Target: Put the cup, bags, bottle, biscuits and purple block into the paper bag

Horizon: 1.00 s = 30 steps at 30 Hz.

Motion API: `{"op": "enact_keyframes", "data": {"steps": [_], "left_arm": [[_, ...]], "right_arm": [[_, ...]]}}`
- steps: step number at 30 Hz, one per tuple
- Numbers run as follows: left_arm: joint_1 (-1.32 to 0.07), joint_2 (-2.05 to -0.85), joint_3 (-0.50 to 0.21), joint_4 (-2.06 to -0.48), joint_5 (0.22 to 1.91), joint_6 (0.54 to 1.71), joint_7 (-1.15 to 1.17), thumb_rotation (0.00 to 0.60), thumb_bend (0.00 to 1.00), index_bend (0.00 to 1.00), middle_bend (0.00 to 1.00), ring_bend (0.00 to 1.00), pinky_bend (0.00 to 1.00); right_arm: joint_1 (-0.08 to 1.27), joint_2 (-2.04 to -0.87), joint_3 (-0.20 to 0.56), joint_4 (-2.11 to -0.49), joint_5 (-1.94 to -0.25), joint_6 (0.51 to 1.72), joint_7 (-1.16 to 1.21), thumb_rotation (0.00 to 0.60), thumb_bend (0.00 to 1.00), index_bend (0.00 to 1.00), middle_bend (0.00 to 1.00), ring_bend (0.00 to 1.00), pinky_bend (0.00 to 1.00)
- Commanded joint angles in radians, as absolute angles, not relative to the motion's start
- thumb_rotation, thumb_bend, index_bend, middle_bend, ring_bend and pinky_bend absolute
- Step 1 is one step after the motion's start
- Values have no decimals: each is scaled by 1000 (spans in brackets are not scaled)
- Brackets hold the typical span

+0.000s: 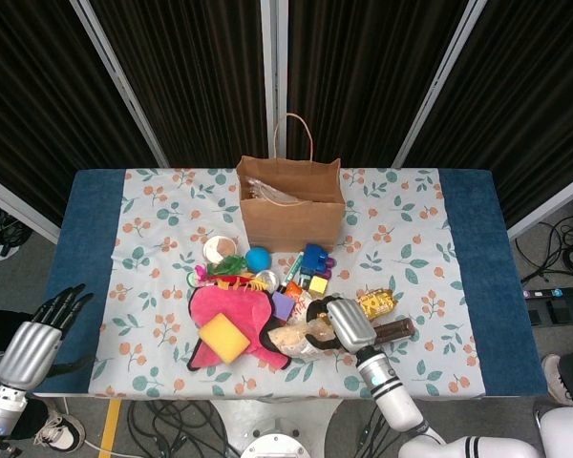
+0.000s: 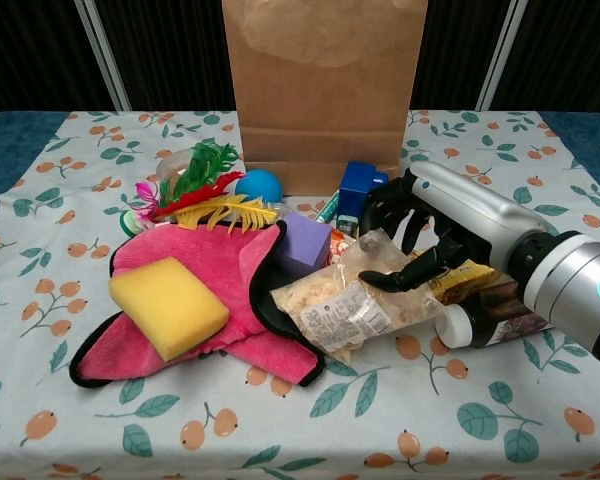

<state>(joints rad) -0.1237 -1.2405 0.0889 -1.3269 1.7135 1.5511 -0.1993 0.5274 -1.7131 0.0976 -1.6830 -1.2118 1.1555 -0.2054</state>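
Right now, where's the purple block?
In the chest view the purple block sits mid-table, against the pink cloth's right edge, just behind the clear snack bag and left of the right hand.

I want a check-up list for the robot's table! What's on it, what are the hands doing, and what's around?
Surface: floral tablecloth, blue edges.
Job's things: paper bag upright; snack bag, bottle, purple block, cup still on the table.
Clutter: pink cloth, yellow sponge, blue ball, feathers.
Hands: right hand fingers around the snack bag; left hand open, off the table.
Cables: on the floor.
Surroundings: dark curtains.
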Motion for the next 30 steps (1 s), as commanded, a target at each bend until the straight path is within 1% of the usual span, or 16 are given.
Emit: {"op": "enact_keyframes", "data": {"steps": [1,10,16,20,26,30], "left_arm": [[-123,-1241,90,-1325,1714,1552,-200,600,0,87,66,63,188],[-123,-1240,89,-1332,1719,1554,-192,600,0,87,66,62,189],[-124,-1238,89,-1340,1721,1554,-189,600,0,87,66,62,189],[-125,-1241,89,-1342,1724,1553,-187,600,0,87,66,62,188],[-126,-1241,90,-1346,1728,1554,-184,600,0,87,66,63,188],[-127,-1238,91,-1348,1729,1552,-179,600,0,87,66,63,188]], "right_arm": [[521,-1705,107,-1693,-1231,1174,-205,600,211,645,578,462,525],[510,-1672,131,-1735,-1262,1193,-187,600,311,735,646,529,623],[508,-1607,163,-1845,-1343,1245,-204,600,323,757,663,549,650],[508,-1549,202,-1939,-1378,1280,-235,600,341,764,672,557,666],[521,-1496,272,-2018,-1375,1304,-271,600,363,780,683,570,685],[557,-1479,350,-2053,-1359,1310,-314,600,363,780,683,571,686]]}}
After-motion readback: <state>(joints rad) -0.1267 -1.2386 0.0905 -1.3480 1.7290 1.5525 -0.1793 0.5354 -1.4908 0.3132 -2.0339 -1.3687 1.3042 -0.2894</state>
